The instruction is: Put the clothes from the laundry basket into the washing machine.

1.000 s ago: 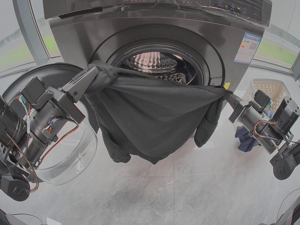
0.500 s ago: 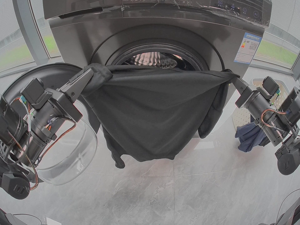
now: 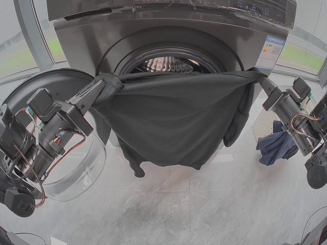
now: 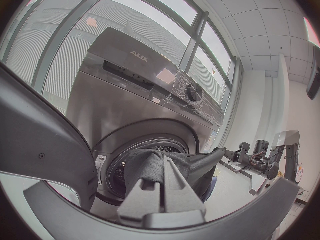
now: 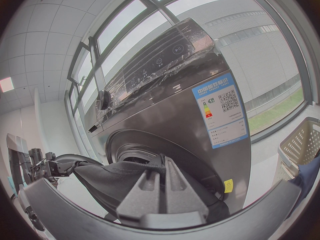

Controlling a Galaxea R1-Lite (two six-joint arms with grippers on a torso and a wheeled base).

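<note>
Washer: the dark grey steel front-loading washing machine (image 3: 163, 34) stands ahead, with its round glass-bowled door (image 3: 68, 160) open to its left.
Garment: the black cloth garment (image 3: 170, 119) hangs outside, spread across the drum mouth (image 3: 167, 65), long axis left to right.
Basket: the beige perforated plastic laundry basket (image 5: 300, 140) sits right of the washer, holding a blue cloth (image 3: 272, 147).
Jaws: my left gripper (image 3: 100, 84) and right gripper (image 3: 260, 80) are each clamped tight on one end of the garment, about equally near the mouth.
Drum: straight beyond the cloth. I cannot tell what is in it.

The dark grey cloth garment (image 3: 170, 119) looks matt; the grey washing machine (image 3: 85, 41) seems brushed metal; pale floor tiles (image 3: 204, 208) gleam.
</note>
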